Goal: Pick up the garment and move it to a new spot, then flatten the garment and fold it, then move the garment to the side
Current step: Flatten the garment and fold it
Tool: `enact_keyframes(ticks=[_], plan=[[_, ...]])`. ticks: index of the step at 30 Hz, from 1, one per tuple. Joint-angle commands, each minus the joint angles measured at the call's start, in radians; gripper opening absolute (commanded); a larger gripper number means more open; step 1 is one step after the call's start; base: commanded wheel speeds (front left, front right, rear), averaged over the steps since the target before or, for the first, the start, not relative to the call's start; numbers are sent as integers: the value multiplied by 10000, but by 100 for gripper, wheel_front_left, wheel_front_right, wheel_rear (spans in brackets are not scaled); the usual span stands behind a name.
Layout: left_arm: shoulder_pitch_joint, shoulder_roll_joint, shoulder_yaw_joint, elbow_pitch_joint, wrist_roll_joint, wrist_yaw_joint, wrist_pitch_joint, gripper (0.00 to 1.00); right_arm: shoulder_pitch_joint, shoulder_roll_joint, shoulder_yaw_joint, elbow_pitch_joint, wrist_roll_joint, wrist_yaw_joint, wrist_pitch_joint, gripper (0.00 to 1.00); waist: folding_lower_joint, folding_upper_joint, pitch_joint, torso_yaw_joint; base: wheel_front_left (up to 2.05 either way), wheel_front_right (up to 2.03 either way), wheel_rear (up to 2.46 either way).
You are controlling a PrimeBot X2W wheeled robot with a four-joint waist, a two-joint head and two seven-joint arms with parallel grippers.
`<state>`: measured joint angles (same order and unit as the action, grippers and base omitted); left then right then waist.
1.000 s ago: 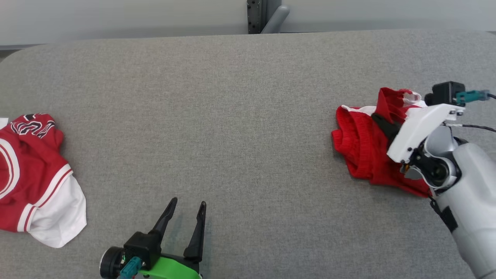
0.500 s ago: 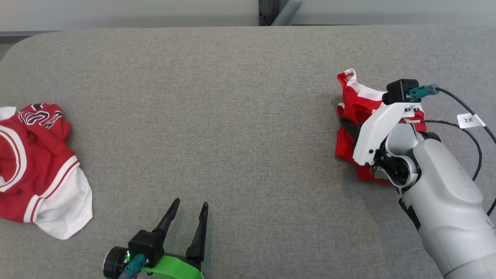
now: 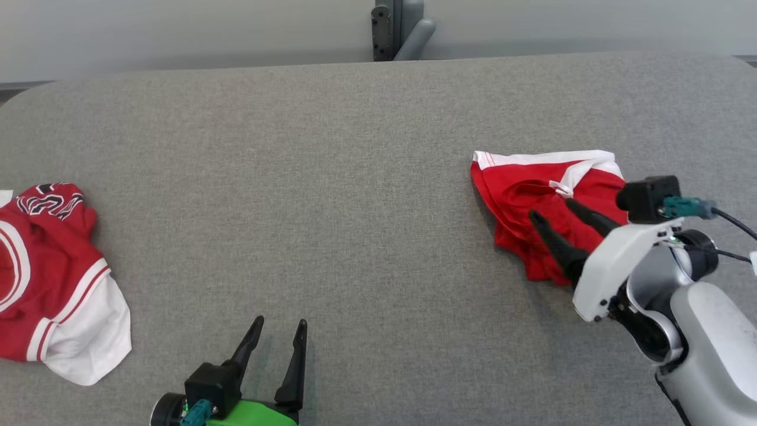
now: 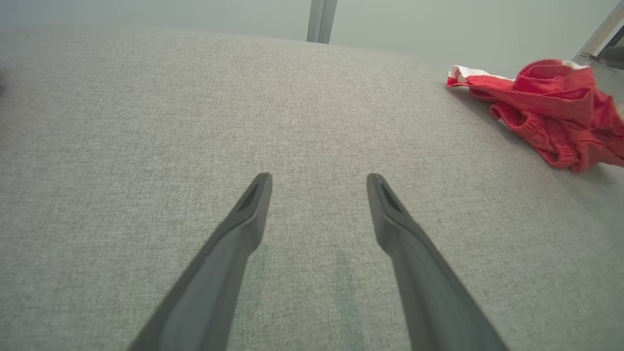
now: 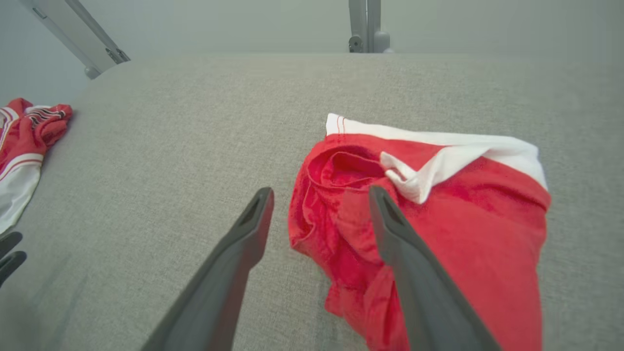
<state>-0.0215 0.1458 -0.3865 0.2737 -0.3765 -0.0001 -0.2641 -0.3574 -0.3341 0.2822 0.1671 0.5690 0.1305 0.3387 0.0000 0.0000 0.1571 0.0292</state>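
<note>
at the near edge of the grey fabric-covered table, left of its middle, the green-bodied left gripper hovers with its two long dark fingers spread and nothing between them. further in, toward the right edge, the white-shelled right gripper stands equally wide, one finger over bare table and the other over cloth, pinching nothing. just under and beyond it lies the crumpled red mesh pair of shorts with white hem trim, bunched into a heap, the white band on its far side. flattening looks like the step in hand: it would go best with each gripper taking a separate corner of that white band, low and shallow so only one layer is caught, then drawing the corners apart along the table. the elastic waistband is rolled under and may snag. at the left edge sits a rumpled red-and-white basketball jersey; its black-and-white lettering is too folded to read, and no brand shows.
</note>
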Motion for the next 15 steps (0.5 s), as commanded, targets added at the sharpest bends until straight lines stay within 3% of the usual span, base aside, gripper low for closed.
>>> enact_keyframes(ticks=[1,4,7,8,10,11,15], plan=[[183,-17,81,-4,-71,-25,-2,100,292,-97,-139,-284,-223,3,-265,100,0,0,-147,-78,0,0,0],[395,-95,238,-69,-99,27,-2,100,1173,-126,-870,-1109,-938,2,-1376,100,0,0,-352,-131,0,0,0],[666,-177,410,-103,-113,46,-2,100,2100,239,-1771,-1511,-1300,3,-2314,100,0,0,-589,-180,0,0,0],[759,-200,440,-104,-112,33,-3,100,2382,347,-2114,-1538,-1381,2,-2556,76,0,0,-666,-183,0,0,0],[914,-251,503,-82,-91,-4,-2,100,2948,588,-2718,-1443,-1615,2,-3022,5,0,0,-839,-164,0,0,0],[1001,-282,533,-76,-106,-14,-3,100,3231,699,-2935,-1344,-1732,3,-3207,0,0,0,-916,-151,0,0,0],[1216,-432,615,-43,-2,-71,-2,100,4010,1120,-3894,-770,-2069,3,-4226,0,0,0,-1149,-74,0,0,0]])
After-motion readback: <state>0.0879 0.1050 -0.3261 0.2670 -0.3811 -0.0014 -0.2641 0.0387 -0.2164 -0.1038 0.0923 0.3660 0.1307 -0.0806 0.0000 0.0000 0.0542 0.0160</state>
